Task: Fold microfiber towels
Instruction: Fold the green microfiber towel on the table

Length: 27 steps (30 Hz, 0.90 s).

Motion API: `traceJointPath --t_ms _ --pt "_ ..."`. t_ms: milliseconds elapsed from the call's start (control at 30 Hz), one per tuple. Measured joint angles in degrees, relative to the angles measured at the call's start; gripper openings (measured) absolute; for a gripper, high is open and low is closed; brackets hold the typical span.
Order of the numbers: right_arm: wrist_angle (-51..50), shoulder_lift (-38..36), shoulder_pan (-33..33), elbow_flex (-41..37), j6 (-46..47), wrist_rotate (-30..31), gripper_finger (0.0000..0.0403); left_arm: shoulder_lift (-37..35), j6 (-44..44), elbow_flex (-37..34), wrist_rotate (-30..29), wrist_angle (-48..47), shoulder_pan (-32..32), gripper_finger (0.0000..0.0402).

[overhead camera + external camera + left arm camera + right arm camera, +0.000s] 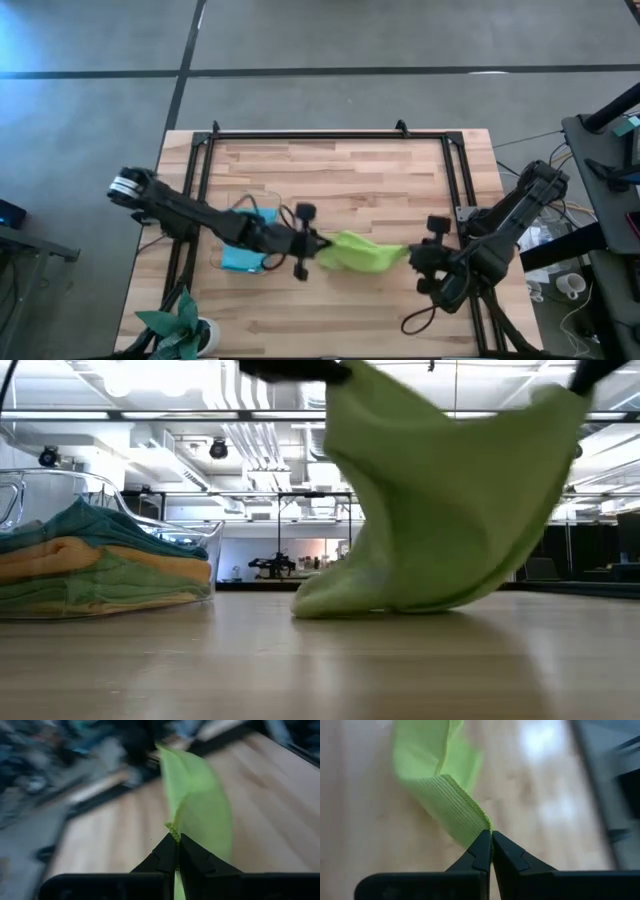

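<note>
A lime green towel (pixel 358 252) hangs between my two grippers above the middle of the table; its lower part (pixel 350 595) rests on the wood. My left gripper (pixel 318 245) is shut on its left corner. My right gripper (pixel 408 252) is shut on its right corner. A clear tray (pixel 195 560) at the left holds folded towels of darker green, yellow, orange and green (pixel 90 565); from above a light blue towel (pixel 245 255) shows under my left arm. My left gripper pinches the towel's corner (pixel 172 827) between its two fingertips, held above the table. The cloth slopes down from it to the wood. My right gripper pinches the opposite corner (pixel 482 827) at a hemmed edge between its two fingertips. The cloth sags slack between the two holds.
A potted plant with pointed leaves (pixel 180 325) stands at the near left corner. A black frame (pixel 330 135) runs along the table's far, left and right sides. Bare wood lies at the far middle and near middle.
</note>
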Motion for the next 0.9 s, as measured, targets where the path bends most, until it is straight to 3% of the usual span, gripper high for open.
traceJointPath --t_ms 67,167,333,567,733,900 --pt "-2.8 -0.7 -0.2 0.7 -0.2 3.9 0.0009 -3.0 0.1 -0.2 -2.4 0.0 1.4 0.0000" --pt "-3.7 -1.5 -0.7 1.6 -0.2 4.7 0.0009 -6.7 -0.2 -0.6 -3.0 -0.6 2.5 0.0000" --pt "-4.5 -2.0 -0.5 8.6 -3.5 -3.7 0.0009 -11.9 -1.0 0.7 -0.9 -0.4 0.1 0.0000" --pt "-6.7 -2.5 0.5 20.0 -11.3 -8.2 0.0009 -16.7 -1.9 3.6 3.5 -0.2 -5.0 0.0000" --pt "-11.4 -4.2 -1.8 20.1 -16.0 -0.8 0.0009 -17.9 -2.3 2.3 -1.6 -0.4 -3.2 0.0000" --pt "-12.4 -4.7 -9.0 13.4 -16.7 4.0 0.0009 -14.9 -6.1 -1.1 -2.2 0.8 5.0 0.0000"
